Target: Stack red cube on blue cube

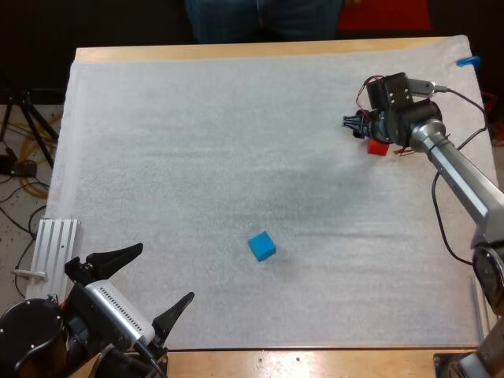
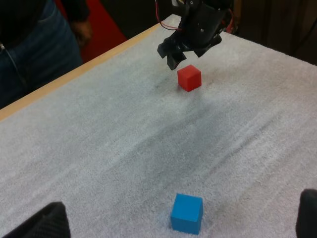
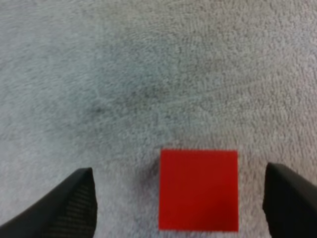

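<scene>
Item: pre-grasp step. Your R gripper [image 3: 181,208], fingers wide apart, empty, hovers over red cube [image 3: 198,191]. L gripper [image 1: 157,277] spread, idle. Next: you lower, pinch, carry to blue cube [image 1: 262,246].

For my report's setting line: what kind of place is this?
Probably a robot lab: a mat-covered table, a red cube and a blue cube laid out, a person standing beyond.

Left gripper [image 1: 163,274] holds its two black fingers spread wide, tips well apart, with its wrist and arm directly behind them. Right gripper [image 1: 354,124] tilts downward, its fingers also parted. Behind that claw the wrist bends, and the silver forearm stretches out long.
</scene>
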You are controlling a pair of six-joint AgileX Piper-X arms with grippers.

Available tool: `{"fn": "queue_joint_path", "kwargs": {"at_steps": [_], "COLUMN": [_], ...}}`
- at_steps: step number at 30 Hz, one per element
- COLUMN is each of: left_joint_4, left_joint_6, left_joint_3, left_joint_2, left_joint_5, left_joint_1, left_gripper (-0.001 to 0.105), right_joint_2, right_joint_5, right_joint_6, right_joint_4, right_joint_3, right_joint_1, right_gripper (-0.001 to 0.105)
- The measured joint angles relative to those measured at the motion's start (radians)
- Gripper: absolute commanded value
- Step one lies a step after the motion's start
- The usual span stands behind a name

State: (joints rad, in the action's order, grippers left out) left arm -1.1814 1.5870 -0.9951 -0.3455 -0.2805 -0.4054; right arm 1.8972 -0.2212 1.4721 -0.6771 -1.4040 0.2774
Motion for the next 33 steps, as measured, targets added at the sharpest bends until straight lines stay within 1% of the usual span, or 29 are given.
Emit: {"fn": "queue_joint_path", "kwargs": {"at_steps": [5, 11, 15, 16, 18, 20, 23, 25, 28, 33], "left_joint_4": [0.0, 0.0, 0.0, 0.0, 0.0, 0.0, 0.0, 0.0, 0.0, 0.0], "left_joint_6": [0.0, 0.0, 0.0, 0.0, 0.0, 0.0, 0.0, 0.0, 0.0, 0.0], "left_joint_3": [0.0, 0.0, 0.0, 0.0, 0.0, 0.0, 0.0, 0.0, 0.0, 0.0], "left_joint_2": [0.0, 0.0, 0.0, 0.0, 0.0, 0.0, 0.0, 0.0, 0.0, 0.0], "left_joint_5": [0.0, 0.0, 0.0, 0.0, 0.0, 0.0, 0.0, 0.0, 0.0, 0.0], "left_joint_1": [0.0, 0.0, 0.0, 0.0, 0.0, 0.0, 0.0, 0.0, 0.0, 0.0], "left_gripper": [0.087, 0.087, 0.087, 0.087, 0.087, 0.087, 0.087, 0.087, 0.087, 0.087], "right_joint_2": [0.053, 0.086, 0.097, 0.097, 0.097, 0.097, 0.097, 0.097, 0.09, 0.035], "right_joint_5": [0.005, 0.075, 0.097, 0.098, 0.098, 0.098, 0.098, 0.1, 0.102, 0.102], "right_joint_6": [0.0, 0.0, 0.0, 0.0, 0.0, 0.0, 0.0, 0.0, 0.008, 0.064], "right_joint_4": [0.0, -0.018, -0.021, -0.021, -0.021, -0.024, -0.038, -0.052, -0.086, -0.116], "right_joint_3": [-0.019, -0.019, -0.019, -0.019, -0.019, -0.02, -0.02, -0.022, -0.034, -0.053], "right_joint_1": [-0.024, -0.041, -0.042, -0.042, -0.042, -0.042, -0.042, -0.042, -0.042, -0.042], "right_gripper": [0.067, 0.067, 0.067, 0.064, 0.055, 0.039, 0.026, 0.023, 0.023, 0.023]}}
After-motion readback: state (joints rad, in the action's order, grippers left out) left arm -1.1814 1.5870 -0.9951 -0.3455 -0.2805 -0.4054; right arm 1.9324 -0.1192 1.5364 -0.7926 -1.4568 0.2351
